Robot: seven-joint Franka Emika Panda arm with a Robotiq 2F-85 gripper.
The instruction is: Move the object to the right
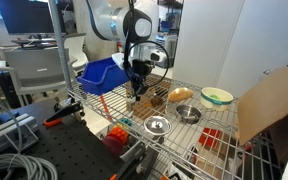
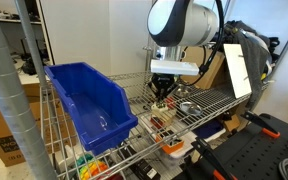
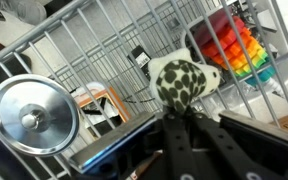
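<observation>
The small cream soft toy with dark green spots [image 3: 184,80] sits on the silver wire shelf [image 3: 74,50], directly ahead of the gripper [image 3: 187,120] in the wrist view. The dark fingers converge close beneath it, but the toy hides their tips. I cannot tell whether they pinch it or only stand against it.

In both exterior views the gripper [image 1: 137,88] [image 2: 164,92] hangs low over the shelf, and the toy itself can be made out in the second.

The main risk, as I judge it, is a shallow hold. A soft, rounded toy taken only by its edge could squirm out once the arm slides sideways, and then roll or lodge between the wires. With the fingertips so near the grid, one could also catch a wire and jerk the shelf.

Near the toy lies a shiny round steel pot lid [image 3: 29,117], and on the opposite side a rainbow-striped ribbed toy [image 3: 236,45]. If the lid lies on the robot's right, it could be struck or shoved along.

Farther off are a blue plastic bin [image 2: 89,100], a brown bread roll [image 1: 180,94], a pale green bowl [image 1: 217,96] and a tilted cardboard panel [image 1: 269,100].
</observation>
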